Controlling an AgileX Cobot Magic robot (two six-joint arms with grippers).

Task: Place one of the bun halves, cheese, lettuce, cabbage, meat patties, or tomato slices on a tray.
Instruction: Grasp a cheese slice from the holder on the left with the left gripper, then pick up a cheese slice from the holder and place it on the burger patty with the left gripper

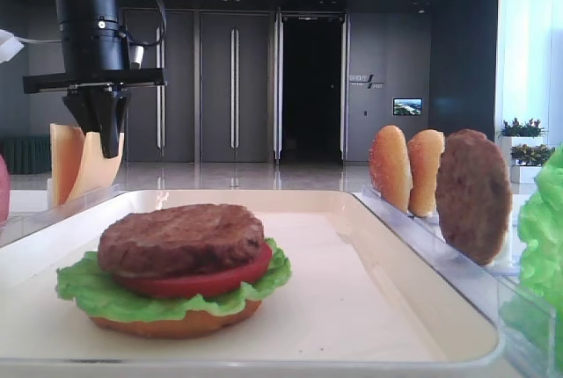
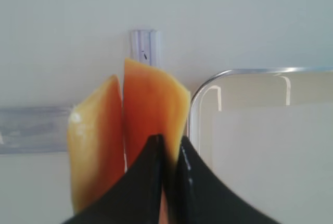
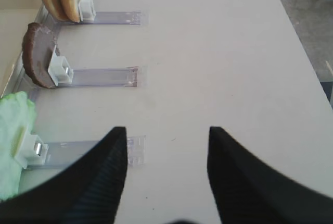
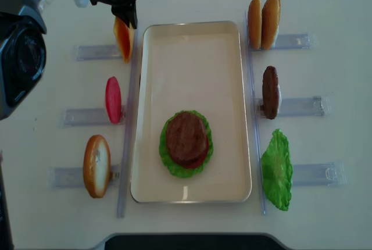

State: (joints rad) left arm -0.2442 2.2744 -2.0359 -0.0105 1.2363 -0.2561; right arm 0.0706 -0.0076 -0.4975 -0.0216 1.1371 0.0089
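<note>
Two pale orange cheese slices stand on edge in a clear rack left of the tray's far corner. My left gripper (image 2: 169,143) is shut on the cheese (image 2: 156,104) nearer the tray, and the twin slice (image 2: 96,135) stands beside it. In the overhead view, the left gripper (image 4: 128,20) hangs over the cheese (image 4: 121,39). The cream tray (image 4: 226,75) holds a stack of bun half, lettuce, tomato and meat patty (image 4: 186,138). My right gripper (image 3: 167,130) is open over bare table, holding nothing.
Clear racks flank the tray. On the left stand a tomato slice (image 4: 113,99) and a bun half (image 4: 97,165). On the right are two bun halves (image 4: 263,22), a patty (image 4: 270,92) and lettuce (image 4: 277,170). The tray's far half is bare.
</note>
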